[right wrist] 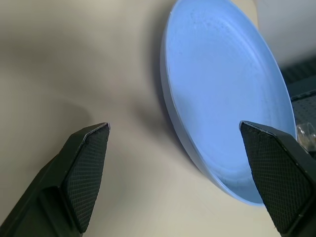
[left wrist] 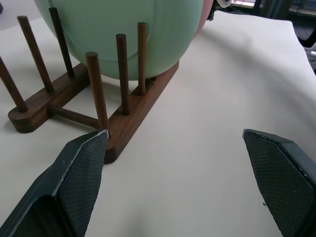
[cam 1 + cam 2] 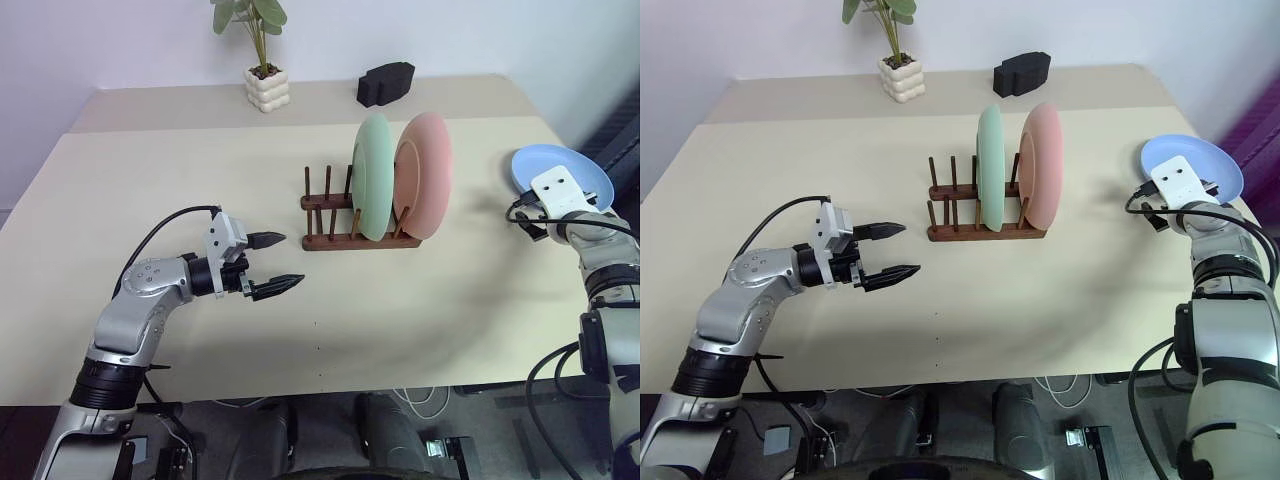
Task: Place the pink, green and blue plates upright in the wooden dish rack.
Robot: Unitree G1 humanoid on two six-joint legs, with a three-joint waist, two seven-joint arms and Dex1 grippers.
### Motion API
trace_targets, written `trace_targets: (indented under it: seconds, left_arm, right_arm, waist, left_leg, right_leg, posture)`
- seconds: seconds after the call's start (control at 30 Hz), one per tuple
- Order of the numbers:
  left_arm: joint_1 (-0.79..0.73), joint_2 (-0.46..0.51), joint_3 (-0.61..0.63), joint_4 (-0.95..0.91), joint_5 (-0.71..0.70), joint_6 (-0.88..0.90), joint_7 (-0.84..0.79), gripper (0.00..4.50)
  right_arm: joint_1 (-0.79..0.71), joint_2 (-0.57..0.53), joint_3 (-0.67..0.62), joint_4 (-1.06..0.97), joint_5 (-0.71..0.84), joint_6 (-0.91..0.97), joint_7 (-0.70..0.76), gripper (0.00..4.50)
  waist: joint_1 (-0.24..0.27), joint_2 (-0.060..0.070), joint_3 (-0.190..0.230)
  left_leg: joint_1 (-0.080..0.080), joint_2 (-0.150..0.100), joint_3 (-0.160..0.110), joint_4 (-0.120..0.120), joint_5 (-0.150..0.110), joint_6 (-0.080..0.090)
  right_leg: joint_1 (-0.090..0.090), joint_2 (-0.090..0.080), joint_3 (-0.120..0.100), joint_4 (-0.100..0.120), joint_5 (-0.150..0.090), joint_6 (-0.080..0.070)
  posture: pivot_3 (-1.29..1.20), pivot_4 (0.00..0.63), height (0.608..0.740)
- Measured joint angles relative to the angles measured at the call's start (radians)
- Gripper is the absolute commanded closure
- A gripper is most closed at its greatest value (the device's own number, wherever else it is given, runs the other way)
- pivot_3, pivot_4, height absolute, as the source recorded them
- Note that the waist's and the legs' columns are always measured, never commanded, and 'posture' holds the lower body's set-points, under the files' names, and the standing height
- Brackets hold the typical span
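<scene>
1. Two of your three plates are already racked. The green plate (image 3: 372, 177) and the pink plate (image 3: 424, 176) stand upright side by side in the wooden dish rack (image 3: 345, 222), which sits near the middle of the table (image 3: 200, 170). Both plates occupy the slots at the rack's right end; the pegs toward your left stand empty.

2. One plate is left. The blue plate (image 3: 575, 172) lies flat at the table's right edge, well apart from the rack.

3. Your right gripper (image 1: 175, 163) hangs just over the near rim of the blue plate. Its two black fingers stand wide apart, holding nothing. In the right wrist view the plate's rim lies between the fingertips, with no contact visible.

4. Your left gripper (image 3: 274, 263) hovers over bare table to the left of the rack. Its fingers are spread wide and empty, pointing toward the rack's near rail.

5. My judgement: the job is about two thirds done. What remains is to grip the blue plate, lift it, and stand it in a free slot.
</scene>
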Motion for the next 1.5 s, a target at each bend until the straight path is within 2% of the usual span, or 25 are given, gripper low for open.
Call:
trace_targets:
  seconds: [0.1, 0.3, 0.77, 0.87, 1.07, 1.3, 1.4, 1.5]
  left_arm:
    - [0.017, 0.0, 0.001, -0.007, 0.0, 0.0, 0.006, 0.0]
    - [0.034, 0.001, 0.003, -0.021, 0.0, 0.0, 0.02, 0.0]
    - [0.035, 0.002, 0.003, -0.022, 0.0, 0.0, 0.025, 0.0]
    - [0.035, 0.002, 0.003, -0.022, 0.0, 0.0, 0.024, 0.0]
    - [0.017, 0.002, 0.001, -0.017, 0.0, 0.0, 0.021, 0.0]
    - [0.016, 0.002, 0.001, -0.016, 0.0, 0.0, 0.015, 0.0]
    - [0.017, 0.002, 0.001, -0.016, 0.0, 0.0, 0.017, 0.0]
    - [0.024, 0.002, 0.001, -0.017, 0.0, 0.0, 0.024, 0.0]
  right_arm:
    - [-0.007, 0.014, 0.001, 0.014, -0.007, 0.025, -0.004, 1.48]
    - [-0.019, 0.018, 0.0, 0.024, -0.008, 0.051, -0.033, 4.44]
    - [-0.008, 0.014, 0.0, 0.024, -0.024, -0.017, -0.07, 4.44]
    - [-0.002, 0.01, -0.018, 0.024, -0.014, -0.017, -0.06, 3.62]
    - [-0.001, 0.009, -0.056, 0.024, 0.014, 0.001, -0.036, 0.67]
    - [-0.02, 0.014, -0.062, 0.026, 0.013, 0.052, -0.048, 0.67]
    - [-0.038, 0.018, -0.078, 0.03, 0.016, 0.079, -0.048, 1.55]
    - [-0.038, 0.023, -0.08, 0.033, 0.015, 0.083, -0.047, 3.0]
  waist:
    - [0.0, 0.0, 0.0]
    - [0.0, 0.0, 0.0]
    - [0.0, 0.0, 0.0]
    - [0.0, 0.0, 0.0]
    - [0.0, 0.0, 0.0]
    - [-0.001, 0.0, 0.0]
    - [-0.001, 0.0, 0.0]
    - [0.0, 0.0, 0.0]
  left_leg:
    - [0.0, 0.0, 0.0, 0.0, 0.0, 0.0]
    - [0.0, 0.0, 0.0, 0.0, 0.0, 0.0]
    - [0.0, 0.0, 0.0, 0.0, 0.0, 0.0]
    - [0.0, 0.0, 0.0, 0.0, 0.0, 0.0]
    - [0.0, 0.0, 0.0, 0.0, 0.0, 0.0]
    - [0.0, 0.0, 0.0, 0.0, 0.0, 0.0]
    - [0.0, 0.0, 0.0, 0.0, 0.0, 0.0]
    - [0.0, 0.0, 0.0, 0.0, 0.0, 0.0]
  right_leg:
    - [0.0, 0.0, 0.0, 0.0, 0.0, 0.0]
    - [0.0, 0.0, 0.0, 0.0, 0.0, 0.0]
    - [0.0, 0.0, 0.0, 0.0, 0.0, 0.0]
    - [0.0, 0.0, 0.0, 0.0, 0.0, 0.0]
    - [0.0, 0.0, 0.0, 0.0, 0.0, 0.0]
    - [0.0, 0.0, 0.0, 0.001, 0.0, 0.0]
    - [0.0, 0.0, 0.0, 0.001, 0.0, 0.0]
    - [0.0, 0.0, 0.0, 0.001, 0.0, 0.0]
  posture:
    - [0.0, 0.15, 0.74]
    - [0.0, 0.15, 0.74]
    - [0.0, 0.15, 0.74]
    - [0.0, 0.15, 0.74]
    - [0.0, 0.15, 0.74]
    - [0.0, 0.15, 0.74]
    - [0.0, 0.15, 0.74]
    - [0.0, 0.15, 0.74]
